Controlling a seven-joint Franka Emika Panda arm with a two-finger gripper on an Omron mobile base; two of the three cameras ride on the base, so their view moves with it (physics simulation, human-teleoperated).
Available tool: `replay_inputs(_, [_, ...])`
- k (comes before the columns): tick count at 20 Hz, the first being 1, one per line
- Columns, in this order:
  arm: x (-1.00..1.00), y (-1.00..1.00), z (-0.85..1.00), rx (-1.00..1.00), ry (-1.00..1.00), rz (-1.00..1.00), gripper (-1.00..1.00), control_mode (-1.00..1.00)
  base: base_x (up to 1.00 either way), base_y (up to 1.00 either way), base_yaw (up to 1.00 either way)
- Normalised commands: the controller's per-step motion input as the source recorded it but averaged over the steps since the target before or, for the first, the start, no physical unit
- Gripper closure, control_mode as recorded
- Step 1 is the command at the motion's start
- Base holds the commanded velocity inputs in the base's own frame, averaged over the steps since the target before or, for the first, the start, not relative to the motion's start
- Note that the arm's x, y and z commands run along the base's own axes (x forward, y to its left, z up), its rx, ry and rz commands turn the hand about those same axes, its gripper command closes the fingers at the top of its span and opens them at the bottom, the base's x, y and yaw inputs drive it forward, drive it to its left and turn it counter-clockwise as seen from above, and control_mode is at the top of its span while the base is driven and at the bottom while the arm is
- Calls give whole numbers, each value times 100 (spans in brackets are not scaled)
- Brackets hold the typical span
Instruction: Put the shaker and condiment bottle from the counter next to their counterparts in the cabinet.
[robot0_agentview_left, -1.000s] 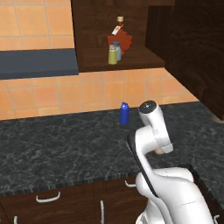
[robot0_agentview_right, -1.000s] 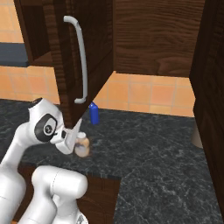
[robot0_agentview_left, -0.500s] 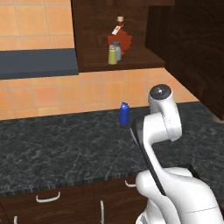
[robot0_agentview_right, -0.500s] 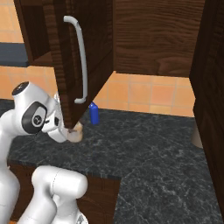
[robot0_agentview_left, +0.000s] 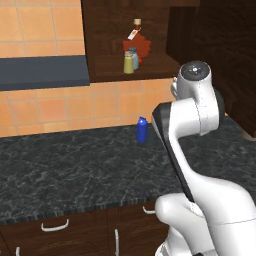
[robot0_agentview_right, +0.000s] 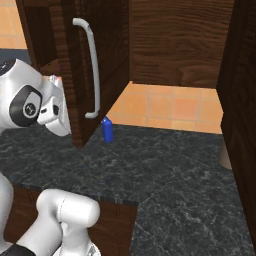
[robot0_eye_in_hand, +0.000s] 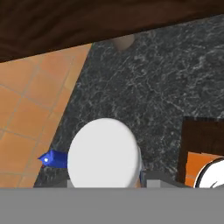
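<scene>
The condiment bottle's pale round cap (robot0_eye_in_hand: 105, 153) sits close in front of the hand camera, and my gripper (robot0_eye_in_hand: 107, 178) is shut on the bottle, high over the counter (robot0_eye_in_hand: 166, 87). My white wrist (robot0_agentview_right: 50, 107) hangs just left of the open cabinet door's edge. Seen from the left base, the arm's upper joint (robot0_agentview_left: 196, 75) hides the gripper. Inside the cabinet (robot0_agentview_left: 107, 30), the yellow-green shaker (robot0_agentview_left: 128, 63) stands on the shelf beside the grey-blue shaker (robot0_agentview_left: 134, 57), with the red leaf-shaped bottle (robot0_agentview_left: 138, 46) behind them.
A blue bottle (robot0_agentview_left: 142, 130) (robot0_agentview_right: 106, 130) (robot0_eye_in_hand: 54, 158) stands on the counter by the tiled wall. The open cabinet door (robot0_agentview_right: 107, 60) with its curved handle (robot0_agentview_right: 91, 75) juts out right of my hand. A tan object (robot0_agentview_right: 225, 156) (robot0_eye_in_hand: 122, 41) sits far right. A dark hood (robot0_agentview_left: 42, 72) hangs left.
The arm has swung upward, lifting the held bottle from just above the counter to the height of the door's lower edge. The things on the shelf and the blue bottle have stayed put.
</scene>
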Motion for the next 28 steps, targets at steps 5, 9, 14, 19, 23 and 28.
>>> replay_inputs(5, [-1,21,15,-6,-1,5,100,-100,0,0,0])
replay_inputs(9, [1,0,51,-1,-2,6,100,-100,0,0,0])
replay_inputs(14, [4,0,39,-6,0,7,100,-100,0,0,0])
replay_inputs(19, [3,6,17,-8,0,4,100,-100,0,0,0])
replay_inputs(23, [22,12,30,-10,0,4,100,-100,0,0,0])
replay_inputs(28, [34,0,51,-2,0,2,100,-100,0,0,0])
